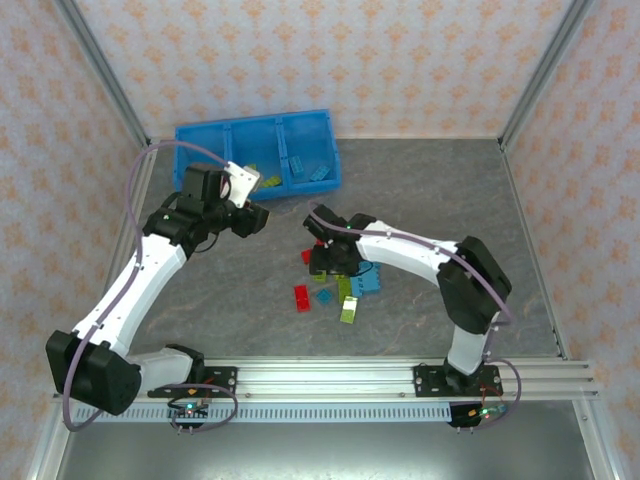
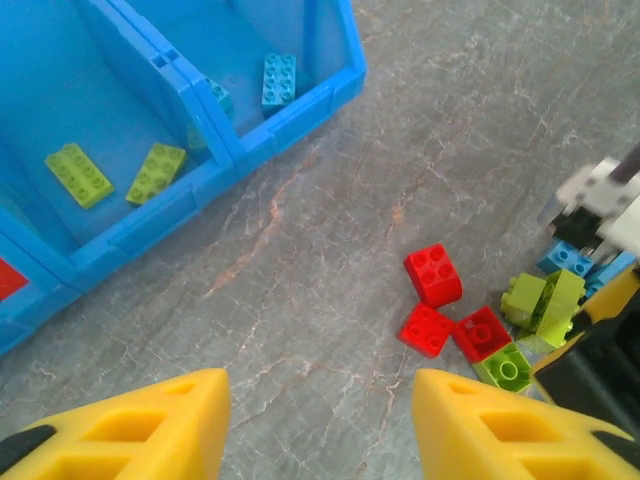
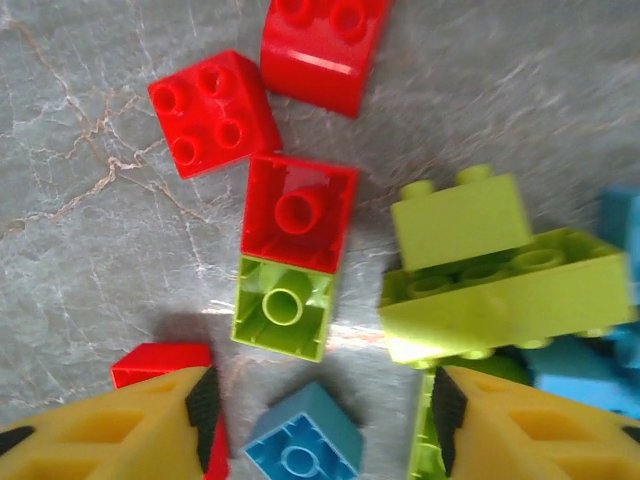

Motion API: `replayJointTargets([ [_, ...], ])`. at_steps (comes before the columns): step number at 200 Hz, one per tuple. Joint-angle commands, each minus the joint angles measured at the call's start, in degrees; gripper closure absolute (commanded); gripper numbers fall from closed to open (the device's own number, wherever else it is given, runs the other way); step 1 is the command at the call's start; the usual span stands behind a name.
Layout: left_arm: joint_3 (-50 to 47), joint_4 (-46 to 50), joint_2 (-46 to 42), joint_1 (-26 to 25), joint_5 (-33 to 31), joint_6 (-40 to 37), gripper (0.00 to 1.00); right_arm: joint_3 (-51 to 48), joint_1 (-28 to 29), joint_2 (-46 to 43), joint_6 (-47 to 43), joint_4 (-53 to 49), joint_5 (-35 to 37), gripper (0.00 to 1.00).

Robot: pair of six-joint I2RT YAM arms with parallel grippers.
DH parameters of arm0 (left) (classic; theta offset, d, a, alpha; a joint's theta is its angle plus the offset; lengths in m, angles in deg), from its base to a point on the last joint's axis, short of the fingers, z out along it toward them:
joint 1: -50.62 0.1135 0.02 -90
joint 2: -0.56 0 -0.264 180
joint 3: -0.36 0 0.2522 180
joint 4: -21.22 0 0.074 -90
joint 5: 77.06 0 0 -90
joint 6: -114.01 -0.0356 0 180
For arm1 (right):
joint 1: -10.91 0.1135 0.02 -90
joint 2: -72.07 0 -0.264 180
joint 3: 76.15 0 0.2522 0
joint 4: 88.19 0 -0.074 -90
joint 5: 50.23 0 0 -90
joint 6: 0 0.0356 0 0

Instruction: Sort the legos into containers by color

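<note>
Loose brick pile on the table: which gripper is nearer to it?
Right. The right gripper hangs directly over the pile; the left gripper is off beside the tray.

A grey marbled tabletop [image 1: 440, 190] fills the centre. At twelve o'clock rise floral-patterned walls [image 1: 330, 60]. A metal rail [image 1: 330, 378], perhaps aluminium, runs at six.

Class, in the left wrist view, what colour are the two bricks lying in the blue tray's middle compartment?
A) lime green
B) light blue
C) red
A: the two lime green bricks lie flat, side by side, on the floor of the middle compartment.
</note>
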Motion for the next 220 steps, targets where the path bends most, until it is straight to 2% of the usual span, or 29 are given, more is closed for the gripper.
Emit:
replayJointTargets([
  [1,-0.58,-1.86,-2.24,0.18,-1.21,-5.08,0.44,2.49,1.49,3.5,9.63,1.1,-0.26,0.41],
  [51,-2.71,-4.6,-4.73,0.22,-3.63,-5.79,0.39,8.27,4.4,10.4,12.12,-3.03,5.64,0.43],
  [77,-3.08,-4.95,-5.41,0.21,-4.66,-5.78,0.38,8.53,4.39,11.39,13.23,-4.75,10.19,0.47],
  [148,-3.62,-5.64,-6.32,0.22,-5.46,-5.56,0.37,7.25,4.4,10.62,12.28,-6.92,13.46,0.44],
  [175,-3.74,-5.76,-6.24,0.18,-5.55,-5.38,0.37,7.81,4.4,12.15,11.94,-6.25,13.64,0.54],
  [199,-3.88,-6.01,-6.24,0.18,-5.98,-5.3,0.37,8.25,4.4,12.58,11.79,-6.34,13.97,0.72],
  [220,-4.02,-6.16,-6.41,0.22,-6.55,-5.15,0.37,8.17,4.37,10.68,11.49,-6.29,14.83,0.82],
])
